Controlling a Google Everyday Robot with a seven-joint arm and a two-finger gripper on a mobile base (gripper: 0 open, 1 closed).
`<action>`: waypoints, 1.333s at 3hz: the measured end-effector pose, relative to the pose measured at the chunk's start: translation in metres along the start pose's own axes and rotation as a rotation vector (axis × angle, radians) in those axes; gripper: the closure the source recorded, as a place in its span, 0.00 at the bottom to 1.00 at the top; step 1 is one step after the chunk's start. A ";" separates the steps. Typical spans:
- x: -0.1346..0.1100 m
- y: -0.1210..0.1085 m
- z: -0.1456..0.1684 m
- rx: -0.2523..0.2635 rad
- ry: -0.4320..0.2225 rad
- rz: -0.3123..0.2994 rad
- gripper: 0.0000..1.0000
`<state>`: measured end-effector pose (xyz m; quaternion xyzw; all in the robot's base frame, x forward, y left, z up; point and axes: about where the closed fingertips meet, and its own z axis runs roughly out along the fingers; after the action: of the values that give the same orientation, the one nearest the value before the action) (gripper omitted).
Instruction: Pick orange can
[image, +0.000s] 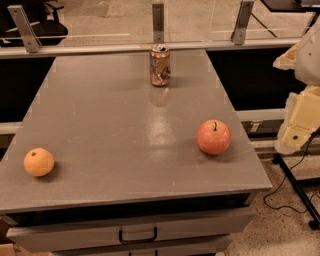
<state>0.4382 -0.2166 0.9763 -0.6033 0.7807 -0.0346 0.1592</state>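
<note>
The orange can (160, 65) stands upright at the far middle of the grey table (115, 130), close to its back edge. It is orange-brown and tan with a silver top rim. My gripper (296, 131) shows as pale cream parts at the right edge of the camera view, off the table's right side. It is well to the right of the can, nearer to me, and touches nothing on the table.
A red apple (214, 136) sits on the table's right side near the front. A round orange fruit (38, 162) sits at the front left. A glass railing with metal posts (158, 22) runs behind the table. Drawers (137, 234) are below the front edge. Cables and a stand leg (300, 187) lie on the floor at the right.
</note>
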 end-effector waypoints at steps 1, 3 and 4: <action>0.000 0.000 0.000 0.000 0.000 0.000 0.00; -0.022 -0.026 0.030 -0.016 -0.113 -0.001 0.00; -0.057 -0.067 0.054 0.014 -0.224 0.009 0.00</action>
<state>0.5283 -0.1733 0.9536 -0.5987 0.7604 0.0283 0.2500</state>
